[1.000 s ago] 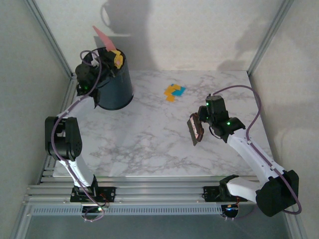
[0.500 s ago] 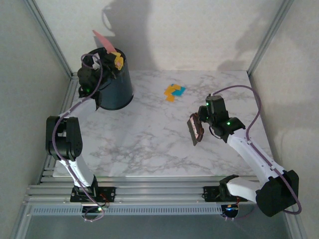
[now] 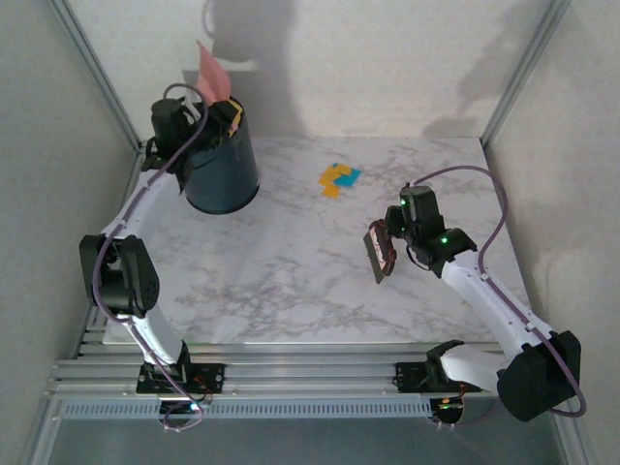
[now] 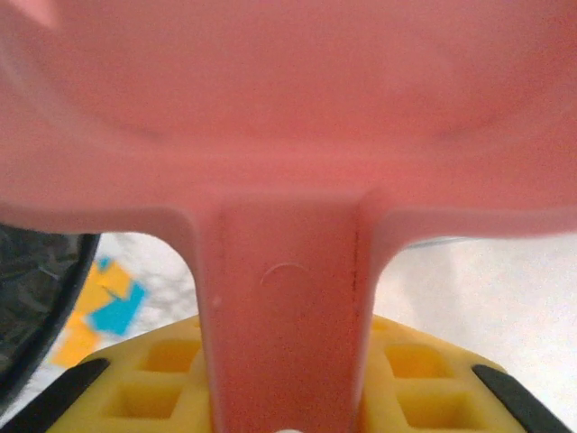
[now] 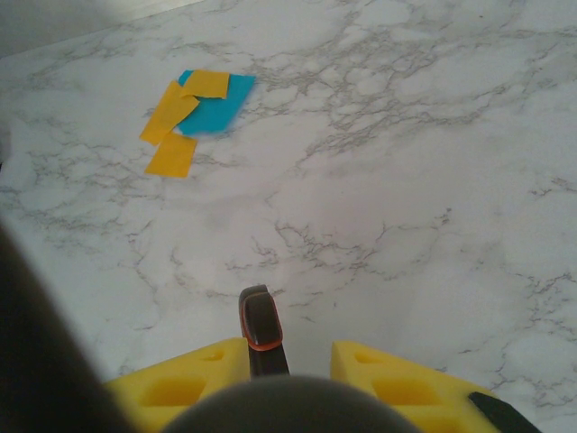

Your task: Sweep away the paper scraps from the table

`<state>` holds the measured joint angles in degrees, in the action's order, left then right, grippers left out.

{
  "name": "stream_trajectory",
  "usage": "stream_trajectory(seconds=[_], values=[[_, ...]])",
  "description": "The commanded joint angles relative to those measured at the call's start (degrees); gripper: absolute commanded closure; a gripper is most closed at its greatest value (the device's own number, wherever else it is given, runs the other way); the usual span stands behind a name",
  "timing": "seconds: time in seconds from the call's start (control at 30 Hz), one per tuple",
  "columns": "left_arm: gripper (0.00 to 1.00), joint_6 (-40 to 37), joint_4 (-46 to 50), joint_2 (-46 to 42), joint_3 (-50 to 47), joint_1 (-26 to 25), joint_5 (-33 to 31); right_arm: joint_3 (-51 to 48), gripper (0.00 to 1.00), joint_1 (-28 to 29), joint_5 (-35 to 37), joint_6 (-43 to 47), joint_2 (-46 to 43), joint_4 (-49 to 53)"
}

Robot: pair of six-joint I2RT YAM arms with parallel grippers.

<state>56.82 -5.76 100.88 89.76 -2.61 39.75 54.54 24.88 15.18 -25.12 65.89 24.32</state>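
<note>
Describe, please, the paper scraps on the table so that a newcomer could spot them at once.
Start at the white marbled table and look toward its far edge, right of the dark bin. There lie the paper scraps, a small overlapping cluster; unlike the bin, they are flat, orange-yellow and teal.

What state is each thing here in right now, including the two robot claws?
pink dustpan: held high, tipped up over the bin
bin: upright on the table
paper scraps: lying flat in a small cluster
brush: held apart from the scraps
left gripper: shut on the pink dustpan
right gripper: shut on the brush
</note>
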Motion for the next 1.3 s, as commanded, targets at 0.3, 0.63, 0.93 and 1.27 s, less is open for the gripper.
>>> stream_trajectory(seconds=[0.3,0.63,0.93,1.27], values=[[1.00,-45.3,43.9,2.0,23.3,-10.5,-18.2,0.1,1.00,-0.3,0.8,-0.3,-2.0,-2.0],[1.00,-57.1,54.2,0.5,18.8,-22.9,-35.3,-0.6,1.00,-0.4,1.2,0.7,-2.9,-3.5],[1.00,-61.4,58.8,-1.2,8.6,-26.8,-37.9,-0.6,1.00,-1.7,1.3,1.5,-2.3,-6.1],[1.00,-64.7,53.0,-6.6,-11.0,-27.7,-40.6,5.7,1.00,-7.1,-7.5,0.3,5.7,-12.4]])
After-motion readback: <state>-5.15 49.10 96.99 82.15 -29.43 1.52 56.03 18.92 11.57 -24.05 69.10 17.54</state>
